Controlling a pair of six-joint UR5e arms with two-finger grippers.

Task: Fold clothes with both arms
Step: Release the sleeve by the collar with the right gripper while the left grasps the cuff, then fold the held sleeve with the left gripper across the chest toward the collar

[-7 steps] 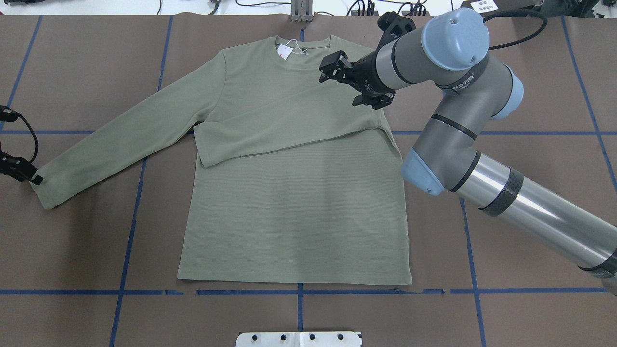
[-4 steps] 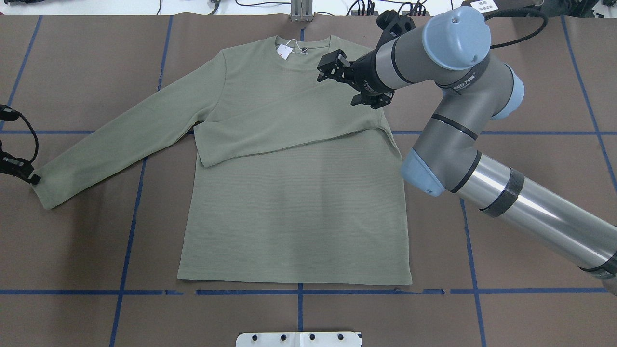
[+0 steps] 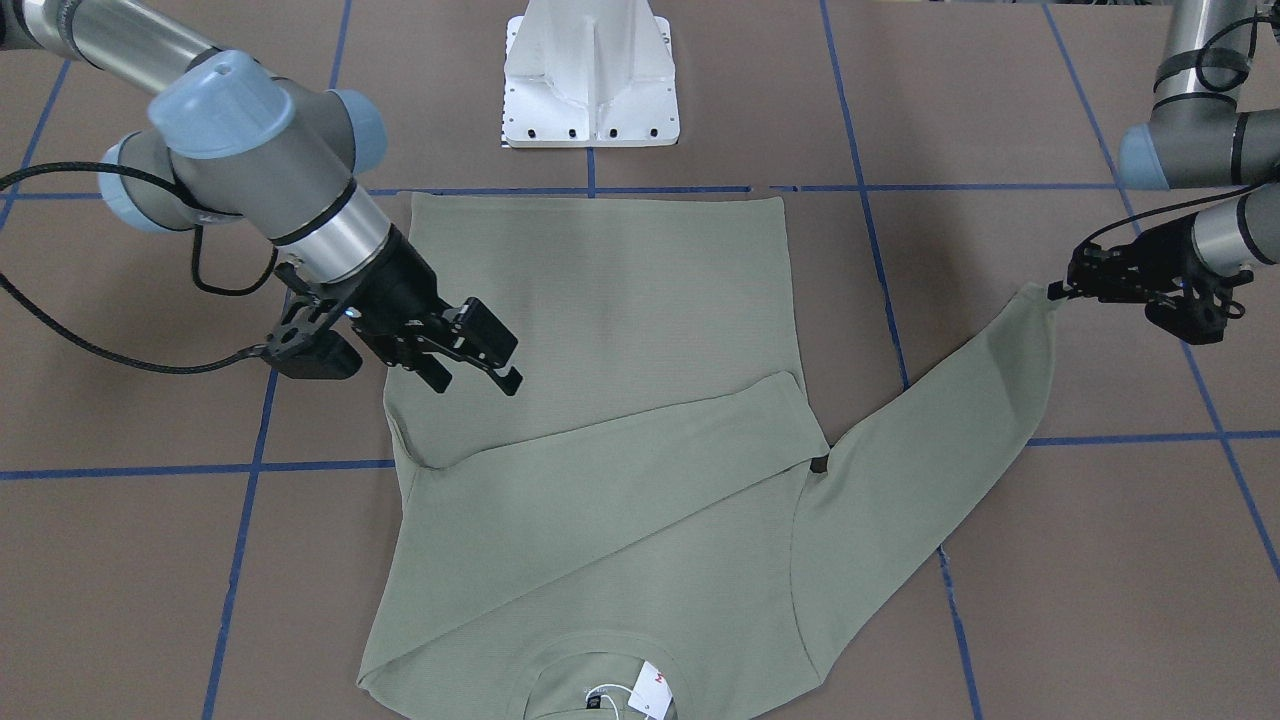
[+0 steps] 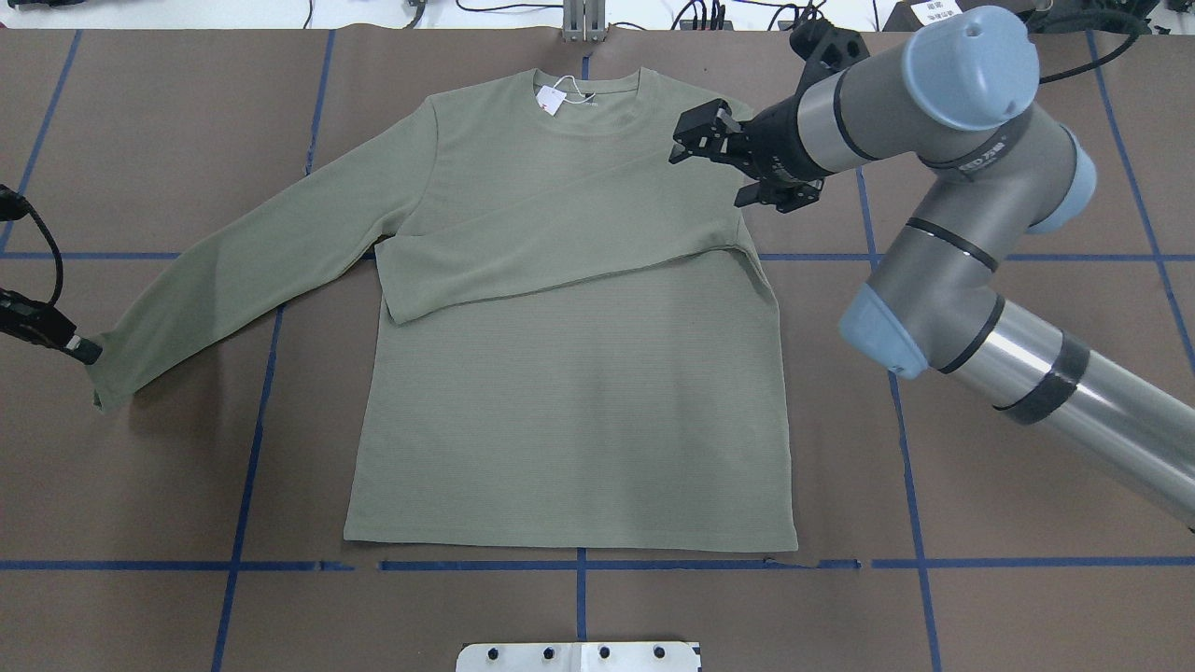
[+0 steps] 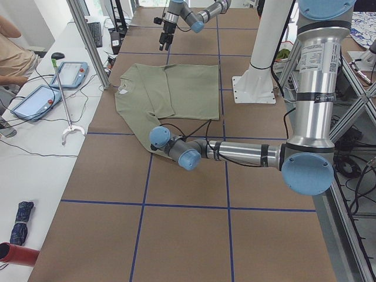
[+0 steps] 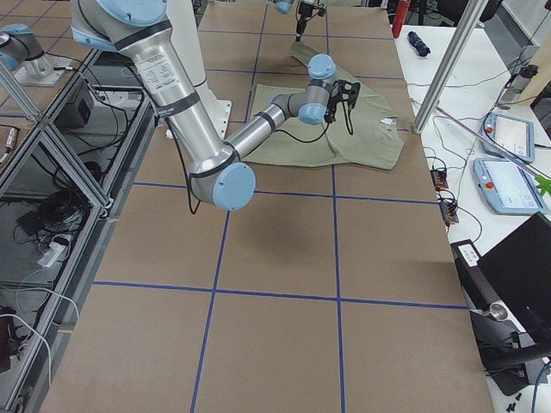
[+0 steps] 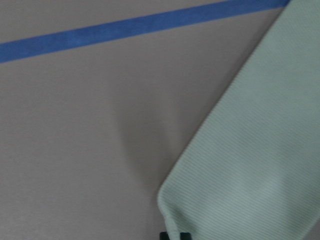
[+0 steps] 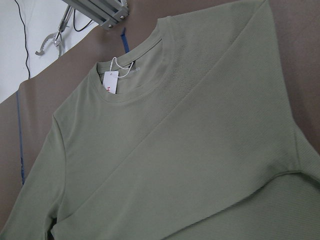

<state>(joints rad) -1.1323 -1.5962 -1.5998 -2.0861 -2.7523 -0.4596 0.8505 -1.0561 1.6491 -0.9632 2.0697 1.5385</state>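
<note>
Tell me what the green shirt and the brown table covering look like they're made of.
The shirt looks like a soft, matte knit, maybe cotton blend: fine horizontal ribbing, ribbed collar. The table covering seems matte brown paper or thin sheet, flat without sheen, crossed by blue tape; which, I cannot tell.

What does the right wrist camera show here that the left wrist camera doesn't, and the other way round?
Only the right wrist view: the shirt at its neck end, with the ribbed collar, the white hang tag and one sleeve folded diagonally across the chest. Only the left wrist view: the other sleeve's cuff close up, with a blue tape line beyond it. Both: sage-green knit fabric against the brown table.
</note>
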